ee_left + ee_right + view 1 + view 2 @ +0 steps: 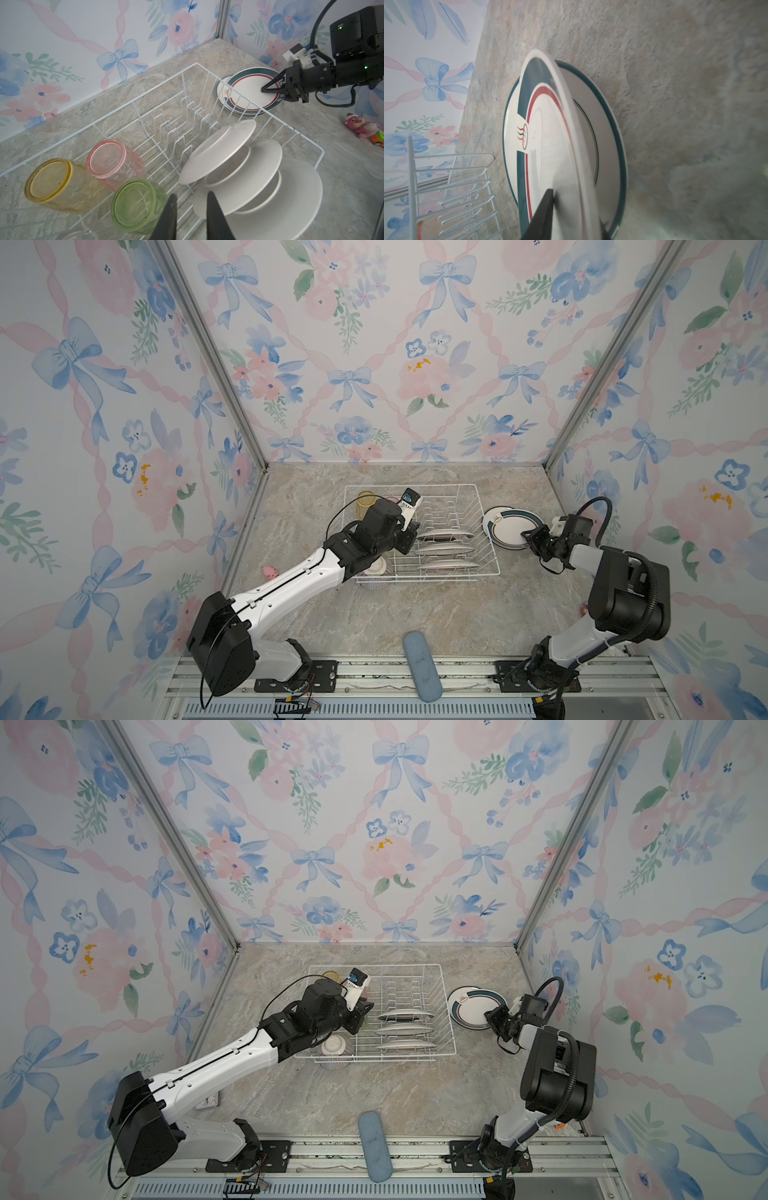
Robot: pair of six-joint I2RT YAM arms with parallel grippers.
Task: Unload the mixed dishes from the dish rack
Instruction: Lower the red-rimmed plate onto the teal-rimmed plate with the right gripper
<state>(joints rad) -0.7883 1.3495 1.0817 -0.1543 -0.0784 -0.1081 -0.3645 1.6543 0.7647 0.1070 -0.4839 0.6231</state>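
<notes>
The white wire dish rack [457, 576] holds three white plates [444, 549] on edge. It also holds yellow [49, 180], pink [110, 160], green [133, 203] and clear [83, 232] tumblers, and a striped bowl [334, 1046] at its near left corner. My left gripper [191, 195] hovers open and empty above the rack, between the green tumbler and the plates. Right of the rack, a teal-rimmed plate [533, 124] leans blurred on a second plate [608, 135] lying on the table. My right gripper [576, 206] straddles the leaning plate's rim with its jaws apart.
A blue-grey oblong pad [419, 668] lies across the table's front edge. A pink toy [270, 571] sits left of the rack, and a small white clock [208, 1101] lies near the left arm's base. A pink bear toy [361, 125] and a toy car [378, 139] stand near the right wall.
</notes>
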